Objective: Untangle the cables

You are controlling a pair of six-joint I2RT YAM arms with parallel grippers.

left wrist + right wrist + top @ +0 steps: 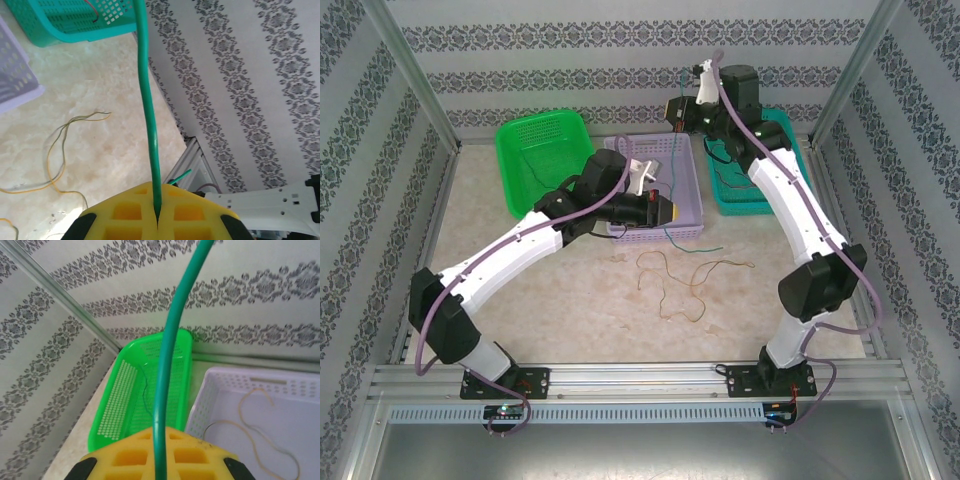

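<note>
Green cable is pinched by the left gripper and right gripper, apparently mid-separation; next move: draw it clear, then release.

readable text: none | labels: none | brands: none | numbers: none

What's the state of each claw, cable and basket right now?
left claw, shut on green cable
right claw, shut on green cable
green cable, pinched by both claws
loose cables, slack on table
green basket, thin wire inside
lavender basket, pale wire inside
teal basket, red wire inside
</note>
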